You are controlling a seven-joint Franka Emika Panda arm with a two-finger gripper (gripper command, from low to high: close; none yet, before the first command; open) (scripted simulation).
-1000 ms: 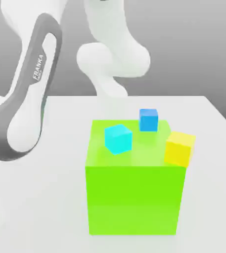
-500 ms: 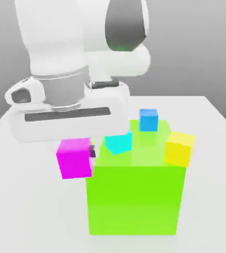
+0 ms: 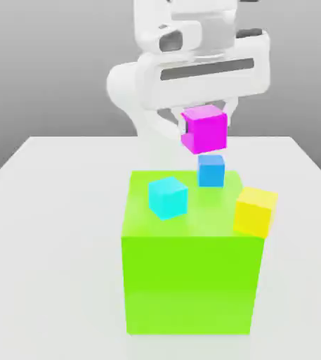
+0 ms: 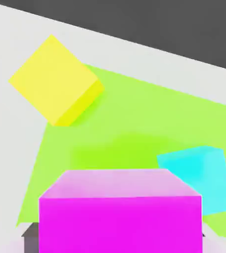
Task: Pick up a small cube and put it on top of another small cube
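Four small cubes and one big lime-green block (image 3: pixel 191 281) make up the scene, all on a white table (image 3: pixel 50 232). Nearest in the exterior view is the block's front face; its top carries a cyan cube (image 3: pixel 168 197) toward the exterior view's left. A yellow cube (image 3: pixel 255 211) sits at the block's right edge, tilted and partly overhanging it. Farther back, a blue cube (image 3: pixel 211 171) appears at the block's far edge; whether it rests on the block or on the table just behind it cannot be told.

Above the blue cube, and clear of it, hangs the small cube (image 3: pixel 204 129), magenta-pink, pinched between the fingers of the gripper (image 3: pixel 204 126), which are pressed against its sides. The white arm rises behind it at the far side of the table. In the hand view the small cube (image 4: pixel 120 212) fills the foreground, with the yellow cube (image 4: pixel 55 81) and cyan cube (image 4: pixel 200 178) beyond it on the green top (image 4: pixel 134 118).

My reading is that the pick is done and the carry is in hand, with placing not yet begun. The next move calls for centring the magenta cube over its target, seemingly the blue one beneath it, squaring its faces to that cube, lowering until the two touch, and only then spreading the fingers. A small top face leaves little margin, so an off-centre release would likely topple it.
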